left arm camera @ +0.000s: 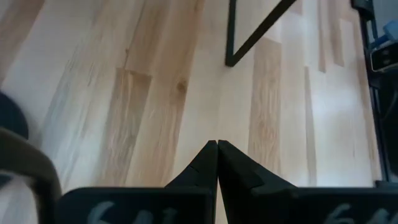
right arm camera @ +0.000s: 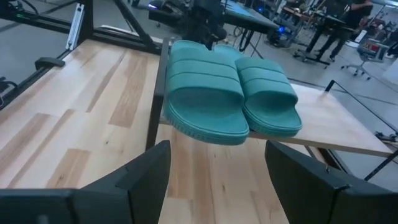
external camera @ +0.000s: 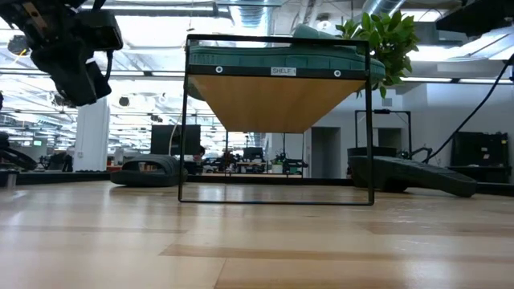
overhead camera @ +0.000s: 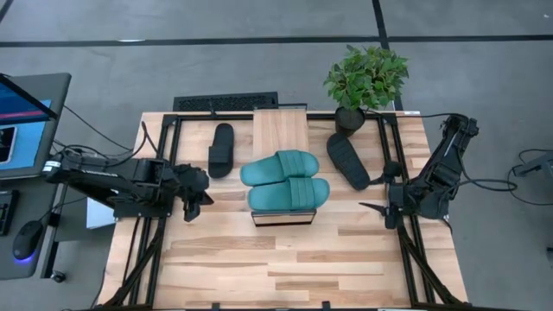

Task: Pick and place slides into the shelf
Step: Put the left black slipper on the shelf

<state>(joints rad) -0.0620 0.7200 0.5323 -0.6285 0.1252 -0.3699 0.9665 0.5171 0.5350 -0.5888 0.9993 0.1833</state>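
Teal pair of slides already sits side by side on top of the shelf, at its front end, near the tabletop centre. Two black slides remain on the tabletop: one just left of the shelf toward the back edge, one just right of it, lying at an angle near the potted plant at the back right corner.

Left end effector hovers over the left side of the tabletop, fingers pressed together, empty, a little in front of the left black slide. Right end effector sits at the right side, fingers spread apart, empty, pointed at the teal pair per the right wrist view.

Judged step: half done, between placements; next is likely a black slide pick. The left arm would need to open its fingers, move back toward the slide and come down over its strap or edge; the right one is already open for the angled slide.

Surface: light plank-grain wood tabletop inside a black metal frame. Room: grey floor, a monitor on a desk off the left edge, open workspace with desks and ceiling lights behind.
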